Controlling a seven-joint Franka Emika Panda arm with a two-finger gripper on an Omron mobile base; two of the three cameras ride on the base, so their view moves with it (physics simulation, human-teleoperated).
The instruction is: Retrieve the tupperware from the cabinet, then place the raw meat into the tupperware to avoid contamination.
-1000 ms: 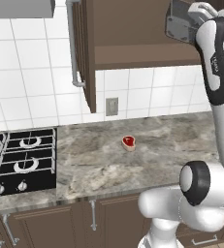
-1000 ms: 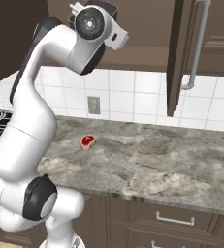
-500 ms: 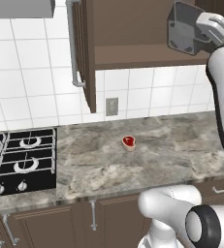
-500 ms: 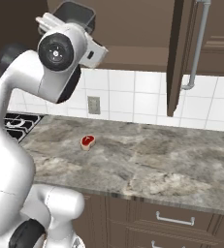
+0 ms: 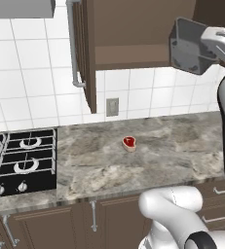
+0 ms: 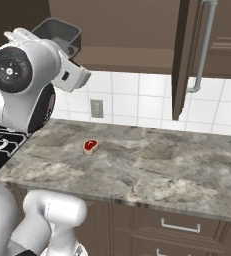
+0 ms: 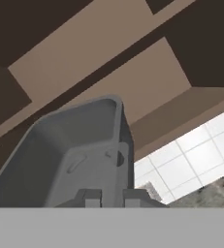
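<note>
Tupperware [image 5: 188, 46]: dark grey, squarish, shallow, tilted, pinched at wall by jaws

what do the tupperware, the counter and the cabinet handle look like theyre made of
The tupperware: probably plastic, matte; uniform dark grey with thin walls and soft rounded corners.
The counter: looks like polished stone, granite or marble; mottled grey-brown veining across a smooth top.
The cabinet handle: likely brushed metal; a long silver-grey bar with a bent end.
</note>
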